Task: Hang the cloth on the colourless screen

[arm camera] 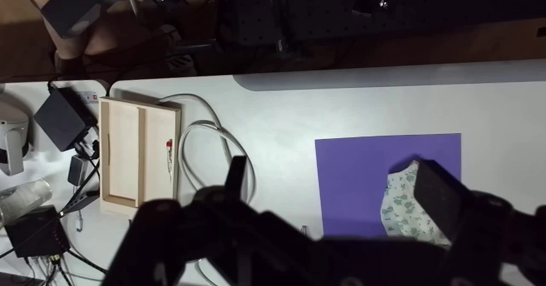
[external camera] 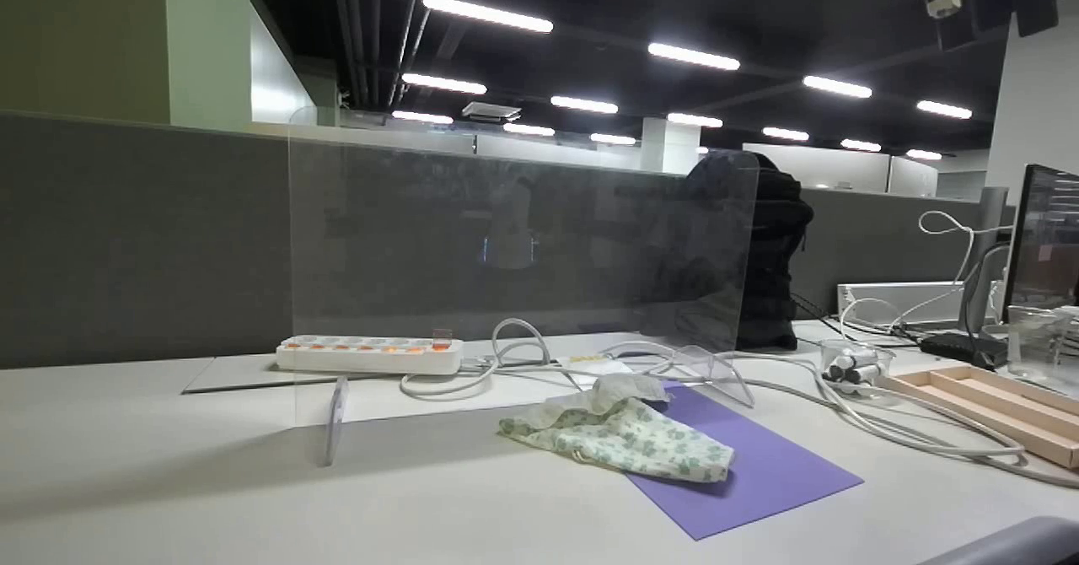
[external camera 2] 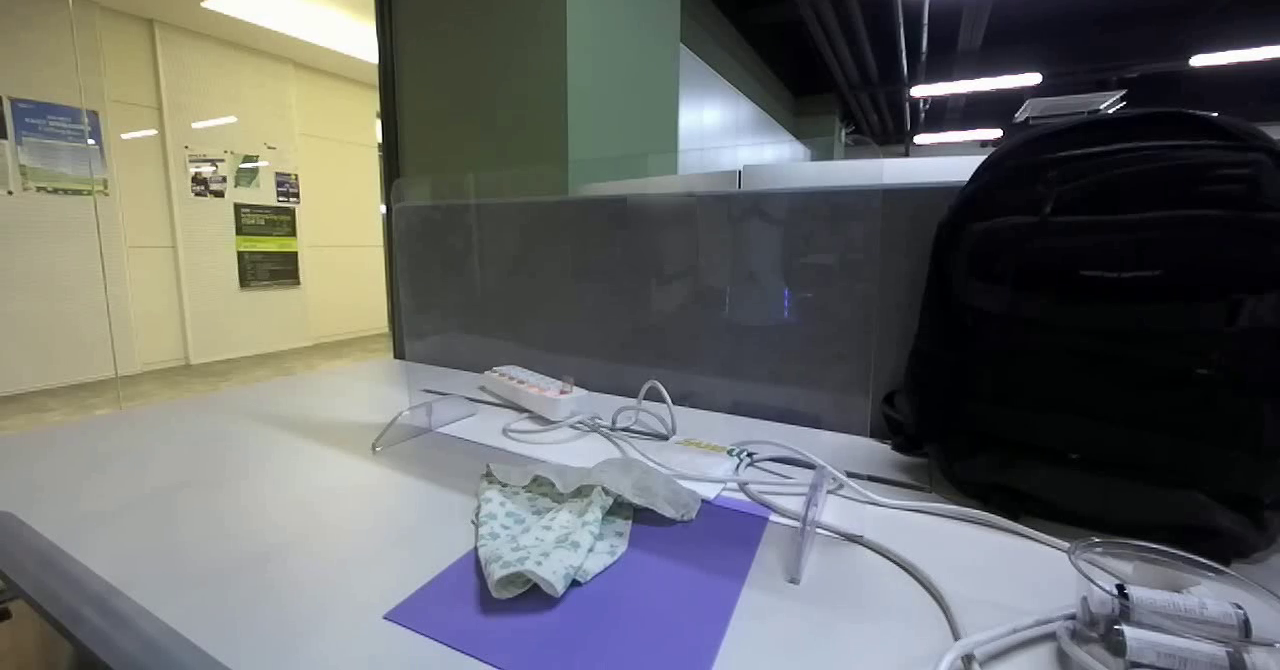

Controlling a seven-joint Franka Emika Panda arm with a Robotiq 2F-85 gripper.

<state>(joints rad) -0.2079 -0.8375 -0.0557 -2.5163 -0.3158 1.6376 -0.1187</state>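
From the left in an exterior view, we see a broad stretch of smooth white tabletop [external camera: 169,481] running up to a clear plastic foot [external camera: 335,422] of the colourless, upright, see-through screen [external camera: 523,236]. Behind the screen's left end lies a long white power strip with orange switches [external camera: 371,365]. The screen's straight top edge appears slightly above the grey partition [external camera: 126,244]. Next comes the crumpled white cloth with a green leaf print [external camera: 632,443], in front of the screen, lying partly on the tabletop and partly on a flat purple sheet [external camera: 767,476]. The cloth's back fold is near the screen's lower edge; whether they touch, we cannot tell. White surface shows on both sides of the sheet's near corner. Behind and beyond the screen's right edge stands a black fabric backpack [external camera: 771,253], and farther right, a shallow, pale wooden tray with a divider [external camera: 1011,403]. In the wrist view, we find that tray at left, then a looped pale cable [arm camera: 219,127], then bare tabletop before the sheet. The jaws stand wide apart, one of them hiding part of the cloth from us.
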